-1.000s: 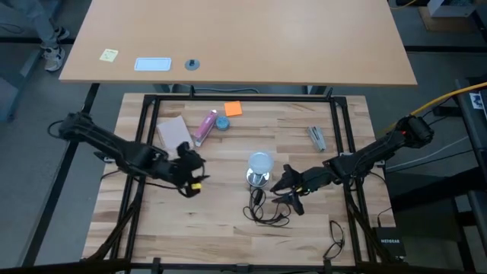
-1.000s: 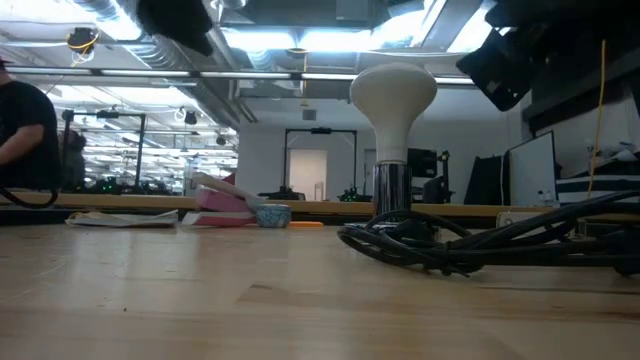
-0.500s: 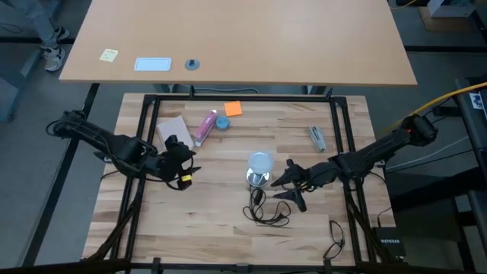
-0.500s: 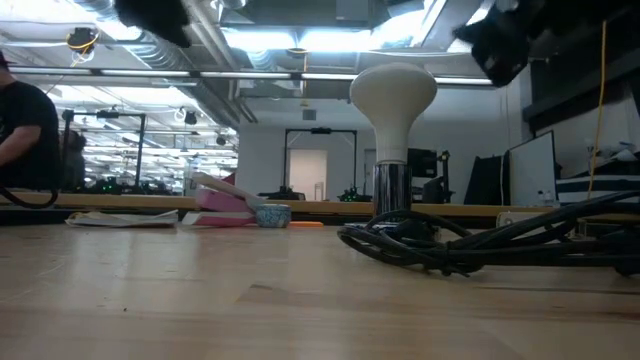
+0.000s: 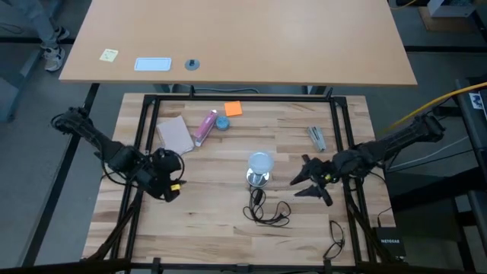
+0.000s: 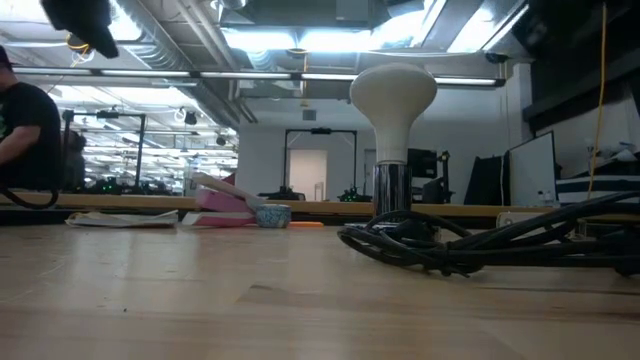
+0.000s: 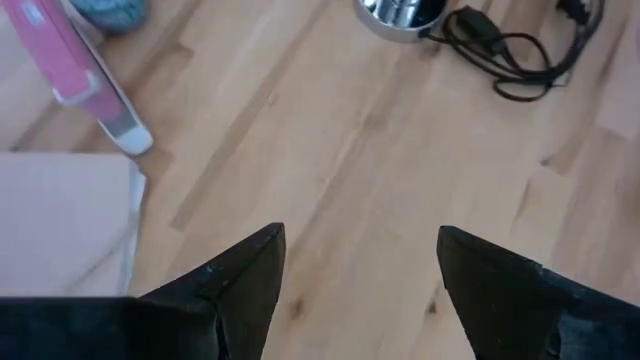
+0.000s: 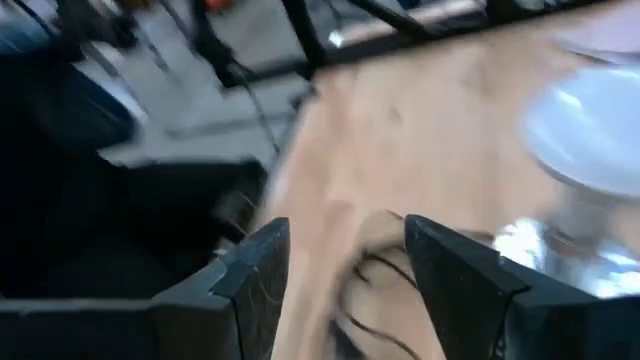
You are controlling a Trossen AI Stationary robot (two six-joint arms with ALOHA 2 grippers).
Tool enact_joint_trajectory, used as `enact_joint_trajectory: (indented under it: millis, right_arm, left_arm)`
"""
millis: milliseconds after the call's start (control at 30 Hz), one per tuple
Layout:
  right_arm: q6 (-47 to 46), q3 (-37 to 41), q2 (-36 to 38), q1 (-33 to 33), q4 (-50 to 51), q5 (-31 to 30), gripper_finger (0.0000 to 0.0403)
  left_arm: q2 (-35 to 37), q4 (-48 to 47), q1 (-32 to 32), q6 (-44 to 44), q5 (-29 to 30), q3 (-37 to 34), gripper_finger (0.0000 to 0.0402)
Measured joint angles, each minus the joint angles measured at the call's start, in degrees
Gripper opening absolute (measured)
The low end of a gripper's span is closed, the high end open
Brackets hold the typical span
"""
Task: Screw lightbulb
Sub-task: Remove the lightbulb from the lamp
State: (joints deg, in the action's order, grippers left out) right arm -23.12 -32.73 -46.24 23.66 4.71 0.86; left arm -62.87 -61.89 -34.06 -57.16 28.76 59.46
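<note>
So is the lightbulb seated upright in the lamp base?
Upright: the lightbulb stands neck-down on the lamp base. Whether fully screwed in, cannot tell.

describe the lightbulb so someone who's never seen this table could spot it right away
On the wooden table, look near the middle, between the two arms. The lightbulb stands upright in a shiny silver lamp base with a coiled black cord. It is the only frosted white globe there.

You see the right gripper (image 8: 345, 262) with jaws apart above the pale wooden surface (image 8: 400, 130), frosted white lightbulb (image 8: 590, 125) beyond.
</note>
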Motion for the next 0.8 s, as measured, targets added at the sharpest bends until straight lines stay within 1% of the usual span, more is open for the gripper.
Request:
enact_joint_trajectory:
  millis: [67,100,167,267,333,433,500,633,800]
  right_arm:
    - [2.7,0.0,2.0,0.0,6.1,-3.9,0.0209]
    - [4.1,0.0,2.6,0.0,9.1,-6.9,0.0209]
    - [6.6,0.0,3.0,0.0,12.8,-13.6,0.0209]
    - [10.5,0.3,1.9,0.0,14.6,-23.0,0.0209]
    - [12.4,1.0,0.4,-0.1,14.5,-26.9,0.0209]
    - [13.0,2.1,-2.8,-0.1,12.9,-28.3,0.0209]
    - [13.0,3.0,-5.7,0.0,9.2,-28.3,0.0209]
    - [13.0,4.9,-13.1,0.0,-0.7,-28.1,0.0209]
    - [15.5,5.6,-22.1,0.0,-9.6,-23.8,0.0209]
  left_arm:
    - [-0.3,0.0,-1.6,-2.1,1.6,0.0,0.0253]
    - [-0.6,0.0,-2.4,-2.9,3.1,0.0,0.0253]
    - [-1.6,1.7,-3.6,-4.6,7.8,-0.9,0.0253]
    - [-3.5,8.3,-4.1,-4.1,15.6,-4.6,0.0253]
    - [-5.0,14.4,-3.7,-2.4,19.6,-7.9,0.0253]
    - [-7.8,25.0,-1.8,1.0,23.2,-12.5,0.0253]
    - [-9.7,33.5,-0.2,3.7,24.6,-15.5,0.0253]
    - [-13.9,55.1,3.1,11.5,24.9,-21.7,0.0253]
    - [-19.6,83.5,6.8,21.9,23.9,-28.6,0.0253]
